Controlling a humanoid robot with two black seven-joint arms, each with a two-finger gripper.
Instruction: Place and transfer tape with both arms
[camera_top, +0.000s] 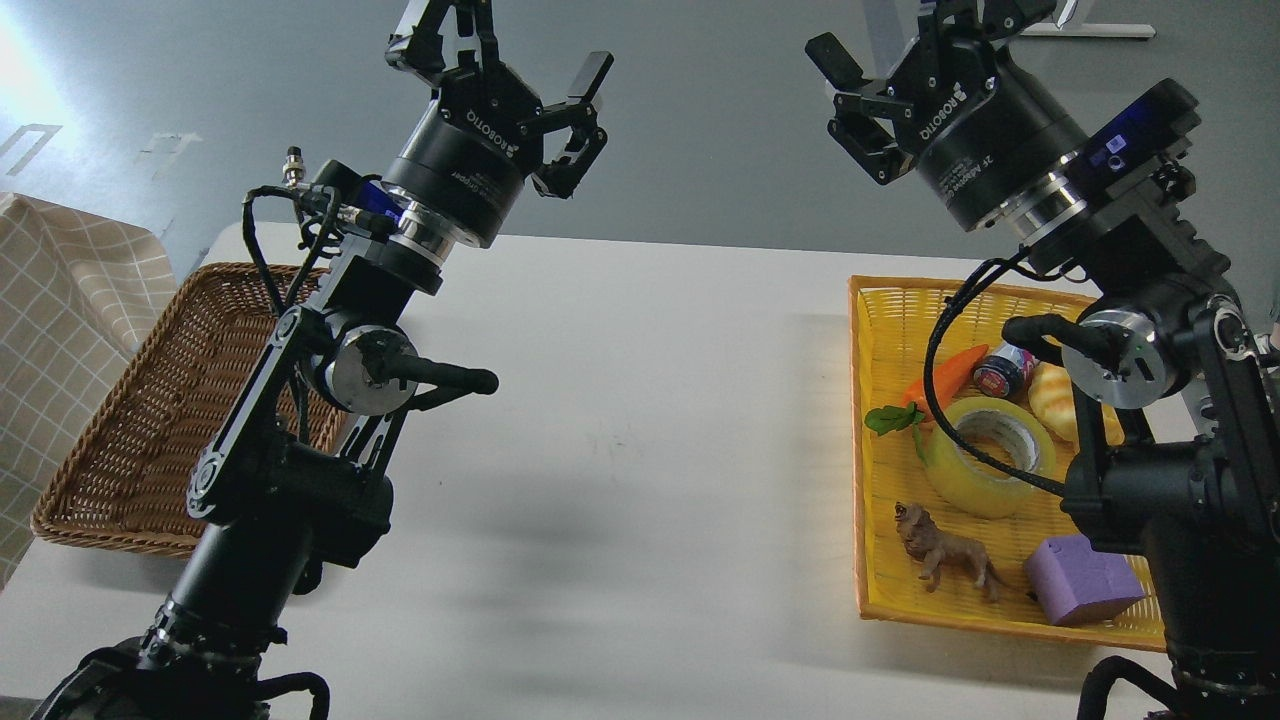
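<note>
A white table (640, 420) fills most of the head view, with both arms raised above its far edge. The left arm (300, 450) rises from the lower left corner, and the right arm (1170, 420) from the lower right. A brown wicker basket (110, 470) sits at the table's left edge, partly behind the left arm, beside a checked cloth (70, 300). A yellow tray basket (890, 330) lies at the right side of the table.

The left gripper (520, 45) points up and away, its two fingers spread wide apart with nothing between them and nothing touching them. The right gripper (925, 30) is likewise held high, fingers splayed open and bare, its upper finger partly cut by the top edge of the picture.

The tape (985, 455) lies flat in the yellow tray basket, near its middle, core facing up, with a black cable of the right arm crossing in front of it. Just beside it are a toy carrot (950, 375), a small jar (1003, 370) and a bread-like toy (1055, 400). Nearer the front lie a purple block (1085, 580) and a small lion figure (945, 550).
</note>
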